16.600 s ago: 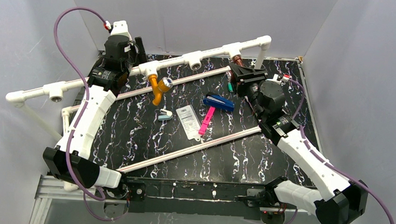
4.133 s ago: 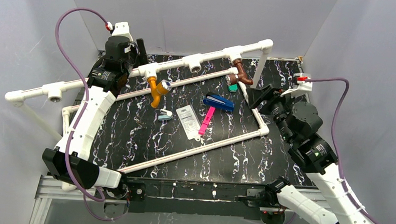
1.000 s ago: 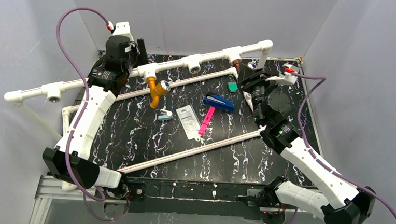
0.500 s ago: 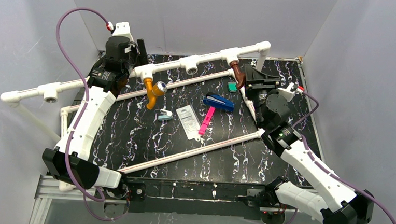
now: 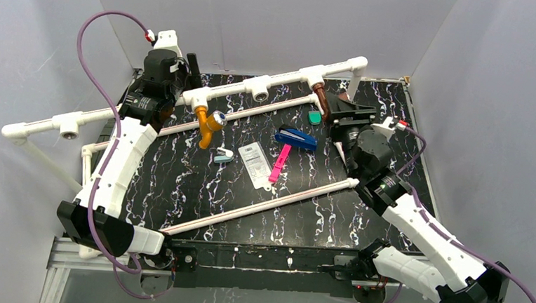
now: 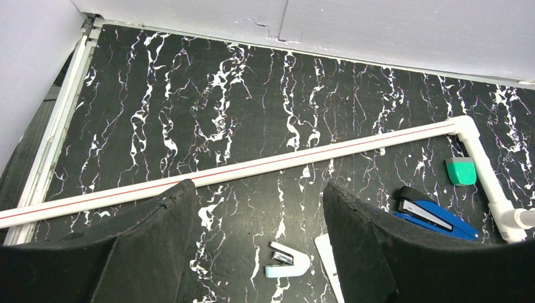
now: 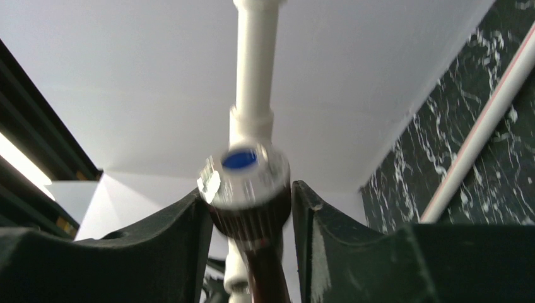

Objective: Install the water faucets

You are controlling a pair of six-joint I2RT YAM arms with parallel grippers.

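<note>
The orange water faucet with its silvery knob hangs from a tee on the raised white pipe rail. The dark brown faucet hangs from the tee further right. My right gripper stands around it. In the right wrist view its silver, blue-capped knob sits between the fingers, and a thin gap shows at the right finger. This right gripper is open. My left gripper is behind the rail near the orange faucet, and the left gripper is open and empty.
On the black marbled table lie a blue stapler, a pink strip, a white card, a pale staple remover and a green block. A low white pipe frame runs across the table. Grey walls stand close around.
My right gripper has turned about the brown faucet's knob and its jaws have widened off it. The rail with the orange faucet has shifted slightly left. The left arm has not moved.
</note>
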